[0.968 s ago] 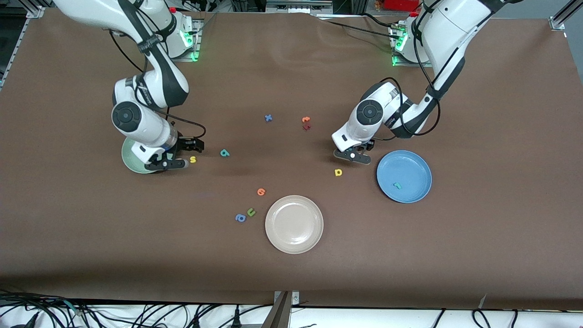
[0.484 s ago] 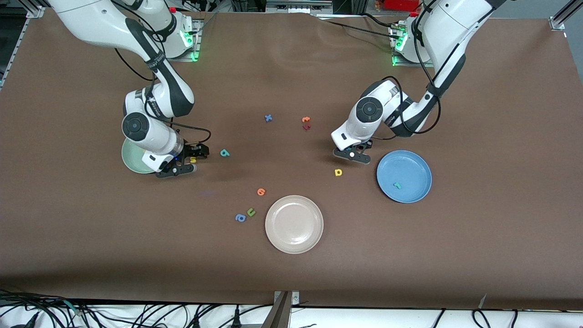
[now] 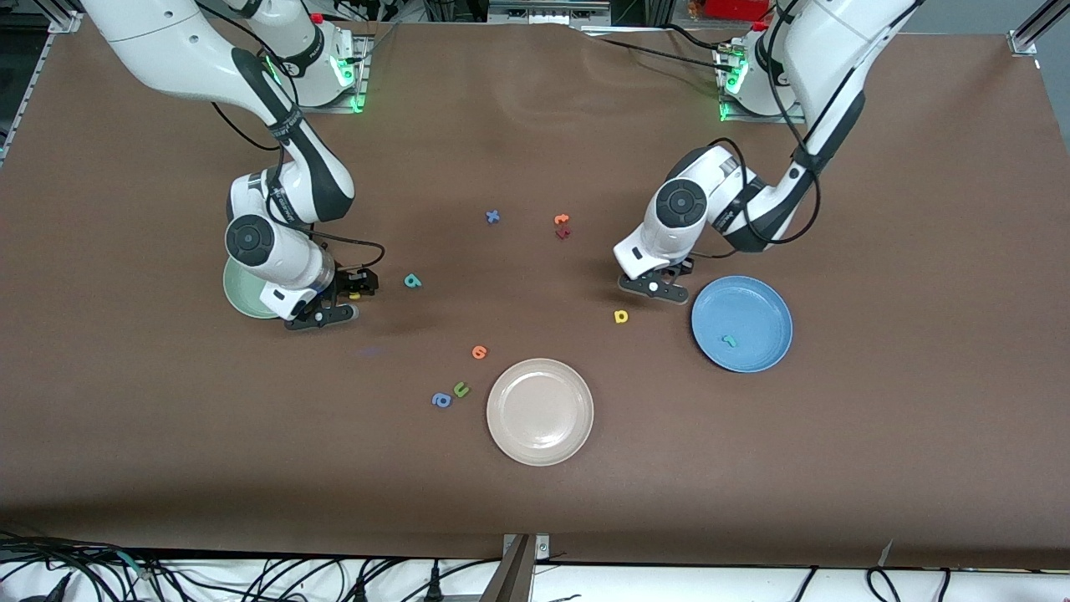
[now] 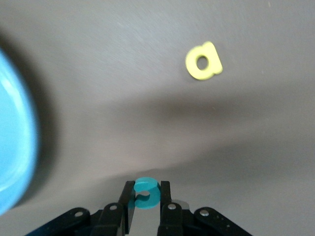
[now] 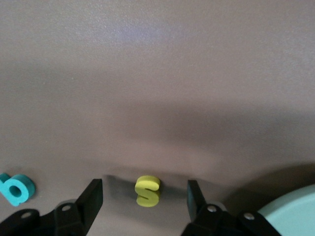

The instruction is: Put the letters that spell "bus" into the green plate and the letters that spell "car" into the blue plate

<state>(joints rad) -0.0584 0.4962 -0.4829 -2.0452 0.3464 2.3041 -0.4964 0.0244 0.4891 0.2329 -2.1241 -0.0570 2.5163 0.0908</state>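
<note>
Left gripper [image 4: 145, 216] is just above the table between the yellow "a" [image 3: 620, 316] and the blue plate [image 3: 777, 305], and we can see its fingers pinched onto the teal "c" [image 4: 146, 193], so that one is caught. Over at the right arm's end, the right gripper [image 5: 144, 199] sits low beside the green plate [image 3: 238, 294] with its fingers standing apart on either side of the yellow "s" [image 5: 147, 190], not yet touching it. So where are we? One teal letter [image 3: 729, 340] already lies in the blue plate (an "r", we'd judge). The green plate's visible part shows nothing. Waiting on the table: the teal "b" [image 3: 411, 281], near the "s"; the green "u", beside the blue "a".
</note>
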